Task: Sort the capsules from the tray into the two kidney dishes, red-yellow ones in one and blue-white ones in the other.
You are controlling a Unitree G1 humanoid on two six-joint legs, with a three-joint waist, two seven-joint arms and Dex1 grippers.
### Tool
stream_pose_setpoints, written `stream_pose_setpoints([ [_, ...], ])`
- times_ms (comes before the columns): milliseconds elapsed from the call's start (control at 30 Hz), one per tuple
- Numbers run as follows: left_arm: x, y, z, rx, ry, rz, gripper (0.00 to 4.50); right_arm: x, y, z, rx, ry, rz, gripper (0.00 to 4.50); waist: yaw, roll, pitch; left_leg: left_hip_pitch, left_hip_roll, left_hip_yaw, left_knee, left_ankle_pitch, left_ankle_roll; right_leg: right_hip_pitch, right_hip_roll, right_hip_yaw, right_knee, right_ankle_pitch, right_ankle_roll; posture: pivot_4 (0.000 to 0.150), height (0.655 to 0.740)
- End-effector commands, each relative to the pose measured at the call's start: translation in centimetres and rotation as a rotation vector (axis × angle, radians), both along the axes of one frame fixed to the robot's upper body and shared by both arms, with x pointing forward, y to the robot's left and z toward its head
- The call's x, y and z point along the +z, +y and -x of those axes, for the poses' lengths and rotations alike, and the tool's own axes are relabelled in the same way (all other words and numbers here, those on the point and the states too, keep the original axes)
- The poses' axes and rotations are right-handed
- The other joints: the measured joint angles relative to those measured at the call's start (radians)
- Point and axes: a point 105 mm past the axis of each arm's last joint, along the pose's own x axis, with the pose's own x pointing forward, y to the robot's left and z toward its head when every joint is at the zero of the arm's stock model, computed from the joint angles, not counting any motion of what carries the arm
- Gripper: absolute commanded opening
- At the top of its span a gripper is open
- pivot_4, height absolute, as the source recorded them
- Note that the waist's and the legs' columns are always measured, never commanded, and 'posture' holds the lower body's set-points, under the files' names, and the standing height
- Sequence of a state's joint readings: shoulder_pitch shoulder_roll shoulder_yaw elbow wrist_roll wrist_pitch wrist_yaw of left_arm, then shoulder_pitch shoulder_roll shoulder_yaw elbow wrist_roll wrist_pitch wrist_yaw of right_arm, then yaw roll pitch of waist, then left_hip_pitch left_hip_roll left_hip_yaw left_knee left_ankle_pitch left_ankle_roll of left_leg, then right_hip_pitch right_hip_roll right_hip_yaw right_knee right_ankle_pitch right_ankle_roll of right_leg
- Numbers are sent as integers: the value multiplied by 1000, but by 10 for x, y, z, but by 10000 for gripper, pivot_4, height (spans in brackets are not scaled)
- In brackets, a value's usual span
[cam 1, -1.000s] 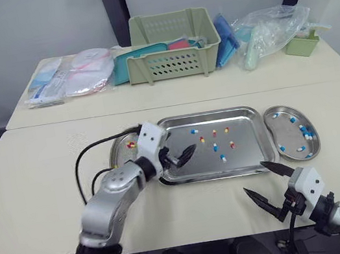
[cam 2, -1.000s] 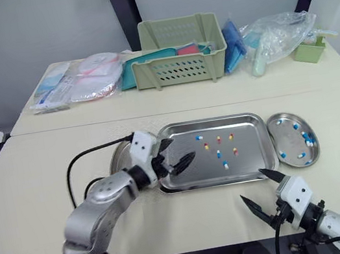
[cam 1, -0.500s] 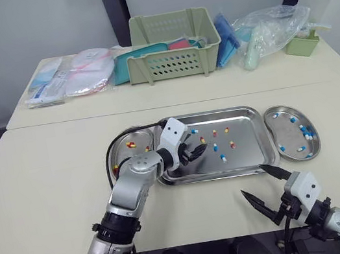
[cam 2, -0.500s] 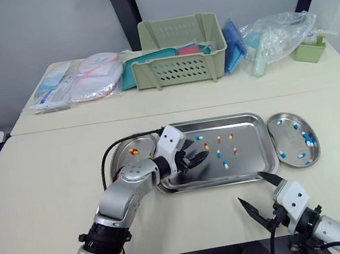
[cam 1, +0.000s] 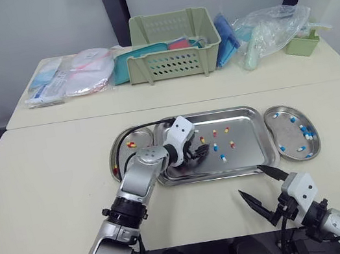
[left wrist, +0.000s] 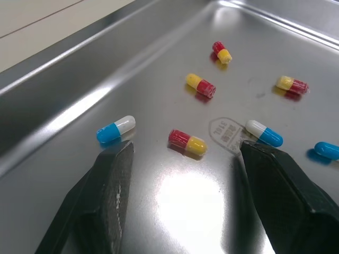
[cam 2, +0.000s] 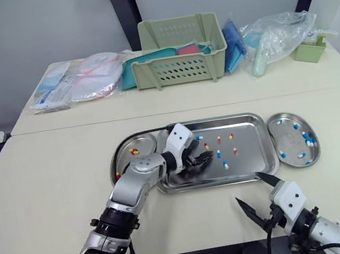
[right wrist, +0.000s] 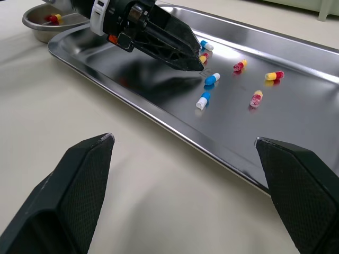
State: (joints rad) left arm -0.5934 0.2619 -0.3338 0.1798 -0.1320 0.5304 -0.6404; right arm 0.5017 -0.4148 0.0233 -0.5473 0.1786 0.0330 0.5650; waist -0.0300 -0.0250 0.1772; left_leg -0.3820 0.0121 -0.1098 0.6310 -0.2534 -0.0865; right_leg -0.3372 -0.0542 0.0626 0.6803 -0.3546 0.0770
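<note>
The left tool [left wrist: 186,147] stands open low in the tray [cam 1: 253,152], its two fingers on either side of one red-yellow capsule [left wrist: 187,143] without touching it. Just beside it is a small stamped mark [left wrist: 229,133] in the metal that I cannot read. In the tray I count four red-yellow capsules and three blue-white capsules [left wrist: 115,130]; the left kidney dish [cam 1: 120,150] holds several red-yellow ones and the right kidney dish [cam 1: 290,135] several blue-white ones. The right tool [cam 1: 250,180] is also open and empty, above the surface [cam 1: 48,181] near the tray's front edge.

Capsules [left wrist: 187,143] (red-yellow and blue-white) lie scattered in the steel tray [cam 1: 254,155].
</note>
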Motion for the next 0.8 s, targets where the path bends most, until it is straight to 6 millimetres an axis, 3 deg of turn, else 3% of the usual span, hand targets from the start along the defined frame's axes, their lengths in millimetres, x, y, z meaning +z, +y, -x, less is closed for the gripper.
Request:
stream_pose_setpoints([
  [33,2,-7,0,-43,-24,-13,32846,12,4,1,9,-38,-8,45000,0,0,0,0,0,0,0,0,0,0,0,0,0,0,0,1500,7400],
  [500,-5,-9,-5,-75,-32,-49,32846,16,7,0,14,-30,-6,45000,0,0,0,0,0,0,0,0,0,0,0,0,0,0,0,1500,7400],
  [633,-6,-9,-5,-78,-29,-50,24032,18,7,-1,15,-30,-6,45000,0,0,-1,0,0,0,0,0,0,0,0,0,0,0,0,1500,7400],
  [800,-8,-9,-5,-78,-34,-53,8164,20,9,-1,16,-27,-7,45000,0,1,-1,0,0,0,0,0,0,0,0,0,0,0,0,1500,7400],
])
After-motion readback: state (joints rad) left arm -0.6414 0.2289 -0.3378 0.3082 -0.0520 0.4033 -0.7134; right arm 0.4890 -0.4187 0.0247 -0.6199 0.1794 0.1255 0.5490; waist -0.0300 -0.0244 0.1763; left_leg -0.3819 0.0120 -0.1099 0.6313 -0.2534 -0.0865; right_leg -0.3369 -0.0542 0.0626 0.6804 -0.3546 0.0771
